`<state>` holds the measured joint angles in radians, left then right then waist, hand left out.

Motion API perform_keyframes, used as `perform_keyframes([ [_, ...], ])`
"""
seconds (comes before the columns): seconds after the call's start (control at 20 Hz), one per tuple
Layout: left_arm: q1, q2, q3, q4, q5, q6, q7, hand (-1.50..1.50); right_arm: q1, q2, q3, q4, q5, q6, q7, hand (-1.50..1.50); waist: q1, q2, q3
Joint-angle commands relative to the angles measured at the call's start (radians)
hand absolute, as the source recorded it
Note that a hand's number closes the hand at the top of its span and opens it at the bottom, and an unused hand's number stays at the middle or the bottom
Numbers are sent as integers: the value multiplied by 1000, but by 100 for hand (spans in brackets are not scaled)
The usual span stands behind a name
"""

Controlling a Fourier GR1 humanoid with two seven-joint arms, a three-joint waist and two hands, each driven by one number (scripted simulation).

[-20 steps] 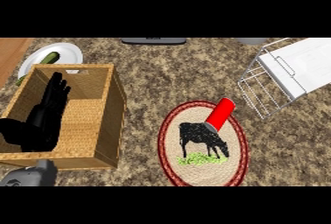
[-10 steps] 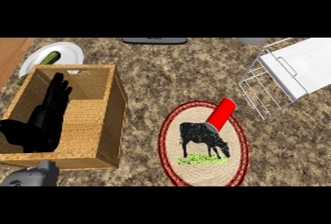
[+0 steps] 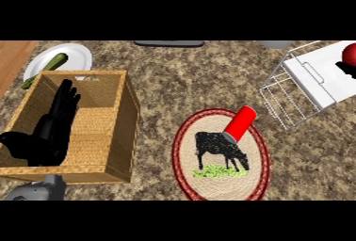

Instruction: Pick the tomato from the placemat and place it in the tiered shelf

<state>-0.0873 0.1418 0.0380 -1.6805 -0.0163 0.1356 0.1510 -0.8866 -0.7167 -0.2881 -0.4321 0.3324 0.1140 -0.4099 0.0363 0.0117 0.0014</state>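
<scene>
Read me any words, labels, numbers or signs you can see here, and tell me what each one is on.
None can be read.
The placemat carries only a picture of a black cow on grass, no lettering.
The red cylinder lying on the placemat shows no label.
The basket, plate, wire shelf and red tomato at the right edge are all unmarked.

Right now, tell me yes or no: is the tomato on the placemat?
No. The tomato sits at the right edge above the tiered shelf, while the placemat carries only a red cylinder.
</scene>
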Motion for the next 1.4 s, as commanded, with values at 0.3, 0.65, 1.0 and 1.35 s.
perform_keyframes([
  [0.3, 10, -2, 15, -8, 7, -10, -11, 0, -78, -2, -27, 179, 4, 54, -101, -150, 2, 2, 1],
  [0.65, -63, -22, 7, 29, -9, 17, 26, 0, -158, -70, -121, 200, -96, 185, -84, -150, -9, 0, 0],
  [1.0, -26, 5, 26, -10, 6, -8, 39, 0, -167, -234, -200, 246, -153, 190, 42, -150, -7, -1, 1],
  [1.35, -39, -5, 31, 28, 12, -12, 3, 0, -79, -424, -248, 306, -184, 287, 76, -150, 1, 13, 4],
])
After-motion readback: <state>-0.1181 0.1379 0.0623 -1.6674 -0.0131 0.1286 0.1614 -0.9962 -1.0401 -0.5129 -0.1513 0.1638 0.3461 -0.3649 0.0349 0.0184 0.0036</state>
